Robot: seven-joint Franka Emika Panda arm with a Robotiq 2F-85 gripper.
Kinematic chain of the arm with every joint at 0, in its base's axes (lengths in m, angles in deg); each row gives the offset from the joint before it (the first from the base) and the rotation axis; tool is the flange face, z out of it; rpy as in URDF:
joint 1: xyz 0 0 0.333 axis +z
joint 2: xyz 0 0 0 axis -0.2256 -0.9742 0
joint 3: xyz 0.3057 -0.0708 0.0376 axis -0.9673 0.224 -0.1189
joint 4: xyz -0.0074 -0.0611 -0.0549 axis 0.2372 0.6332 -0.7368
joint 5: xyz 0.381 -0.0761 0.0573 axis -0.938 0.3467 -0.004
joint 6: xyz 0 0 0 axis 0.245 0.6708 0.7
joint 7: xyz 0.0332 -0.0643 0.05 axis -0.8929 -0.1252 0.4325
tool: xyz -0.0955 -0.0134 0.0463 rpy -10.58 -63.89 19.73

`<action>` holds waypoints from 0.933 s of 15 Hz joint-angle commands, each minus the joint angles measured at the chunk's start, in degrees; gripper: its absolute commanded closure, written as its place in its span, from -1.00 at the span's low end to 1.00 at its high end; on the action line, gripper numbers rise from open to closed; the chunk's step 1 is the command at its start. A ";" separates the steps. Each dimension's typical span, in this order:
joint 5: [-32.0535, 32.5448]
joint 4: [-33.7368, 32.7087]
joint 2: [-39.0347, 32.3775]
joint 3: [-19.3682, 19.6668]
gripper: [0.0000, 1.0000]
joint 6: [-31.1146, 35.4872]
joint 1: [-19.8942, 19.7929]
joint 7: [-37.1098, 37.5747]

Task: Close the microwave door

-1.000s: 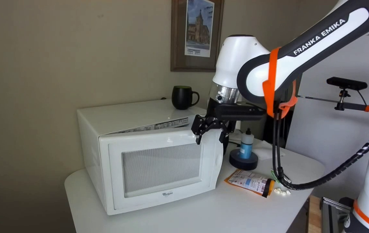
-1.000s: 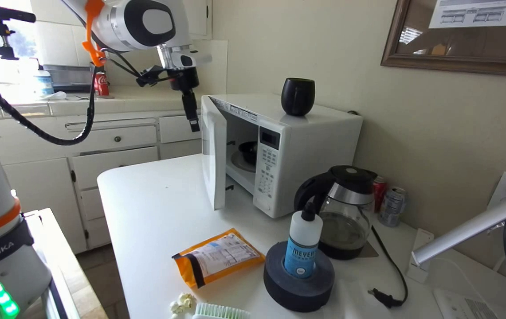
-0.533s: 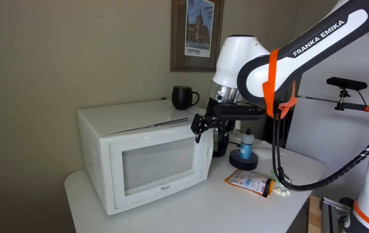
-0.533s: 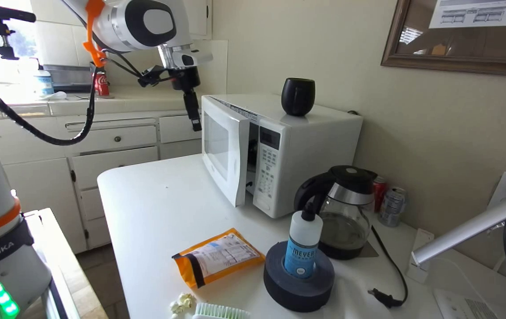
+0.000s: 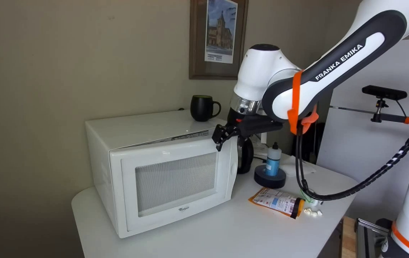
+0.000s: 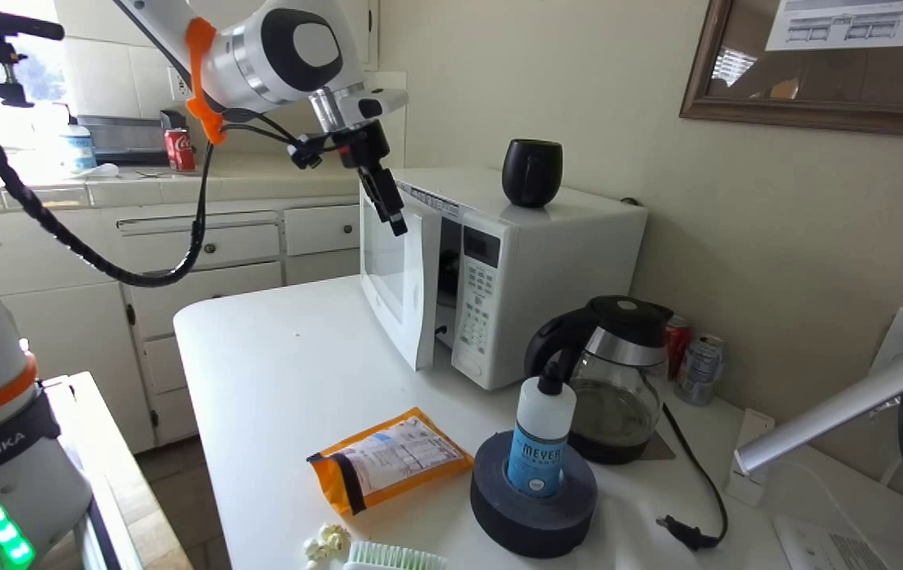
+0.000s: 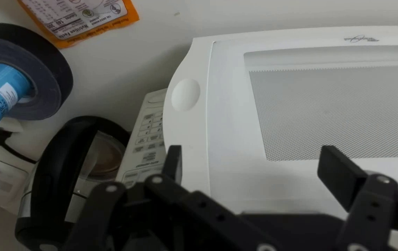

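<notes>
Glossy white microwave door (image 5: 176,185), mesh-windowed, ajar

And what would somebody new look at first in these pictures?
Probably the big white robot arm over the table, its black pincer open near the microwave door, which is ajar. Next might come the black mug standing on the microwave, then perhaps the orange packet lying on the table.
</notes>
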 commanded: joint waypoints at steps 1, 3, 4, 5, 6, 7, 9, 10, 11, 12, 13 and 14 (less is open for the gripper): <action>4.50 -3.60 -5.48 0.91 -1.00 2.72 -1.06 -0.67; 6.18 -6.05 -8.25 1.92 -1.00 4.16 -1.01 -1.07; 6.85 -7.56 -10.15 2.59 -1.00 5.06 -0.93 -1.33; 7.17 -9.00 -11.71 3.39 -1.00 5.64 -0.66 -1.95; 7.31 -10.37 -13.38 4.27 -1.00 6.38 -0.32 -2.56; 7.71 -11.96 -15.14 5.18 -1.00 6.81 -0.12 -3.33; 8.07 -14.47 -17.97 4.31 -1.00 7.27 -1.64 -5.04; 8.53 -15.59 -18.91 4.37 -1.00 7.03 -1.70 -5.81; 8.58 -16.55 -19.50 4.43 -1.00 6.56 -1.65 -6.66; 7.38 -16.66 -19.58 4.36 -1.00 5.55 -1.38 -8.43; 4.08 -15.48 -18.29 7.17 -1.00 3.03 2.54 -11.84; -0.63 -13.50 -16.73 7.02 -1.00 1.90 3.63 -15.01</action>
